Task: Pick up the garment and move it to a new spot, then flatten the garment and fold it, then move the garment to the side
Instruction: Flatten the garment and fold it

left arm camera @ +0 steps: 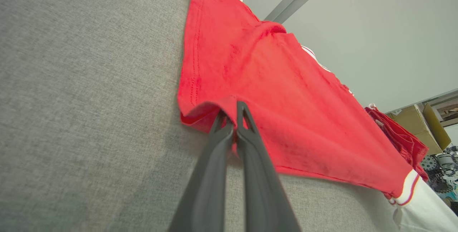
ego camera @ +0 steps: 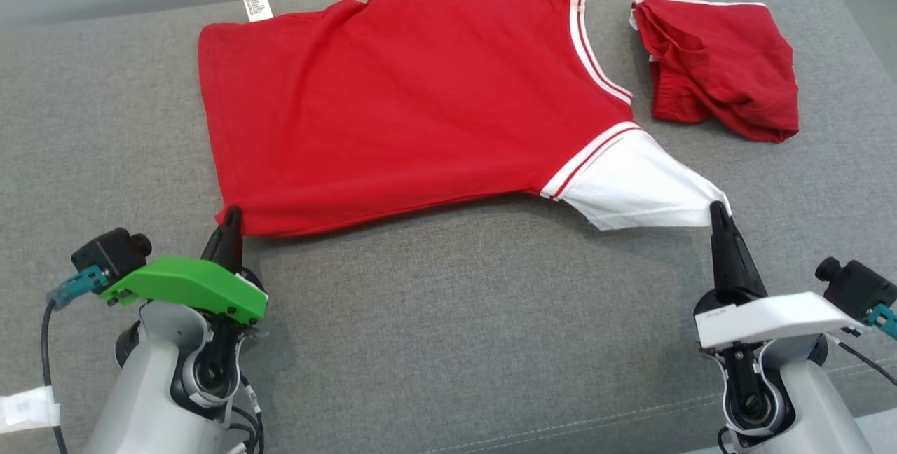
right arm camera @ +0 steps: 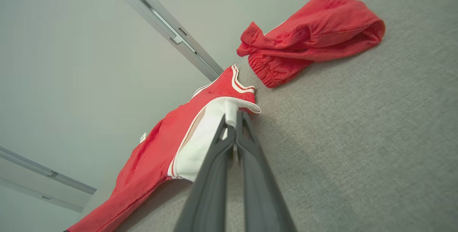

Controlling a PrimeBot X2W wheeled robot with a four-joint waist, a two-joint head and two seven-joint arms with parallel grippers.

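1. Grey fabric cushion (ego camera: pixel 448 342): the work surface.
2. Red T-shirt (ego camera: pixel 392 104): spread at centre, long axis 9 to 3 o'clock, hem at 9, shoulders at 3. The body lies toward 12 o'clock from both grippers.
3. Red shorts (ego camera: pixel 722 69): crumpled at 2 o'clock, apart from the shirt.
4. White sleeve (ego camera: pixel 631 188): drawn to a point at 4 o'clock.
5. Left gripper (ego camera: pixel 230 214): clenched on the hem corner at 7 o'clock.
6. Right gripper (ego camera: pixel 716 207): clenched on the sleeve tip.

Judgement: each arm has 1 end of the near edge, so neither is better placed.
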